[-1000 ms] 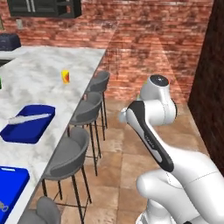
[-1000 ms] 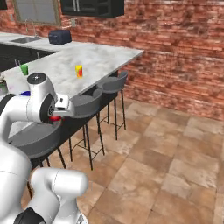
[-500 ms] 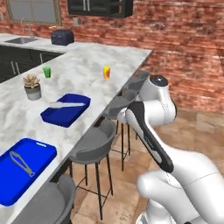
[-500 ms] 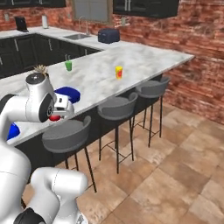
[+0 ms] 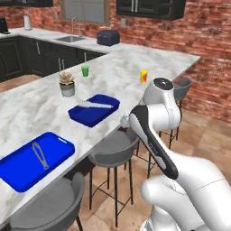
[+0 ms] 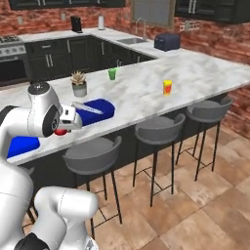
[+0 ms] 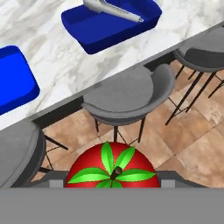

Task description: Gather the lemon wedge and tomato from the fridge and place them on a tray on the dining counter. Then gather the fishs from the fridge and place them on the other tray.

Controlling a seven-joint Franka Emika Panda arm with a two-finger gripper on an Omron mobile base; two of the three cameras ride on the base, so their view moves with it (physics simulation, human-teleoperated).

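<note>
Red and glossy, the tomato point(image 7: 111, 170) sits between the gripper point(image 7: 111, 177) jaws in the hand view, its green calyx facing the camera; the jaws stand fairly wide and are closed on it. In the right base view the tomato point(image 6: 60, 132) shows as a small red patch under the hand, held short of the counter edge and above the nearest stool point(image 6: 93, 155). Over the last second the whole picture has shifted in both base views: the base has driven and turned, so the dining counter point(image 5: 40, 106) now runs broadly across the frame with both blue trays in reach of view. This is camera motion, not movement of the items. Judgement: transport is nearly complete and the placing step comes next. The near tray point(image 5: 34, 160) carries a thin silver utensil point(image 5: 39, 155); the far tray point(image 5: 94, 109) holds a pale, slim item point(image 5: 94, 105) whose identity cannot be told. Beyond them stand a potted plant point(image 5: 67, 84), a green cup point(image 5: 85, 71) and a yellow-and-red object point(image 5: 144, 76). The fridge, the lemon wedge and the fishs cannot be located from here.
</note>
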